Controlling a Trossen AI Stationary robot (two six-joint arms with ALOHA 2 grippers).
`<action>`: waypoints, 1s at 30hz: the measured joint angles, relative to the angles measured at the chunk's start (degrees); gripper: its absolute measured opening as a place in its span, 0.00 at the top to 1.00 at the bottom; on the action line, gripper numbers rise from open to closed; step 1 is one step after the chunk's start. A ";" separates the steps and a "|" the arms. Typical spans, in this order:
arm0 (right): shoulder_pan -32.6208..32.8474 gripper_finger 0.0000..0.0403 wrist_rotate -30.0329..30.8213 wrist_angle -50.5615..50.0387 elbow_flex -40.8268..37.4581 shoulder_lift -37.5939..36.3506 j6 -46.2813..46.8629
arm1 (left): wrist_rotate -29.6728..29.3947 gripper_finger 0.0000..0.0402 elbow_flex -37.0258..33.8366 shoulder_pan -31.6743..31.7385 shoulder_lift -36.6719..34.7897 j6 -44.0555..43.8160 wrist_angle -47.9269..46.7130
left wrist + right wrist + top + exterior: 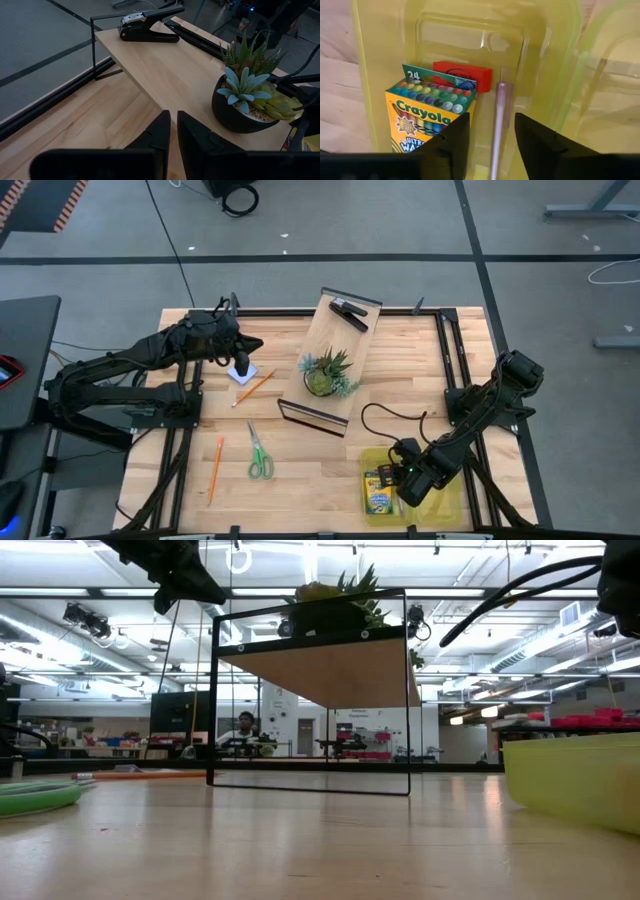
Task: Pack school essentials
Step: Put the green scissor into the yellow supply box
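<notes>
1. From above, the right gripper (pixel 408 480) hangs over the see-through yellow plastic box (pixel 448 502) at the front right of the light wooden table (pixel 310 470). Its fingers are apart and hold nothing. The yellow crayon box (pixel 377 492) lies in the left part of the yellow plastic box. The left gripper (pixel 243 361) is at the back left, over the small pale blue-white pad (pixel 243 374). A thin orange pencil (pixel 256 386) lies just beside the pad. Another thin orange pencil (pixel 215 468) and the green-handled scissors (pixel 260 456) lie near the front left. A small wooden shelf on a black wire frame (pixel 335 355) stands in the middle. On it sit a spiky green plant in a dark pot (pixel 326 374) and a black clip-like thing (pixel 349 312).

2. From table height, the shelf stands in the middle with the plant on top. The yellow box wall is at the right. A person sits far off in the room behind.

3. The left wrist view shows the left gripper's two dark fingers (pixel 156 140) almost shut, with only a thin gap and nothing in it.

4. The right wrist view shows the open fingers above the crayon box, a red eraser (pixel 462 74) and a pale purple pen (pixel 498 120) inside the yellow box.
</notes>
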 joint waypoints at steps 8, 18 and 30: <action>-0.04 0.58 1.65 0.09 0.00 -3.29 -1.62 | 7.42 0.91 -0.02 0.00 -0.04 -2.09 -1.68; -1.84 0.62 13.46 -1.16 0.00 -14.86 -14.96 | 22.10 0.91 -0.04 -4.42 -0.04 -3.67 -6.27; -13.48 0.70 14.54 -7.82 0.02 -29.47 -36.44 | 25.46 0.91 -0.04 -17.31 0.22 -9.15 -21.61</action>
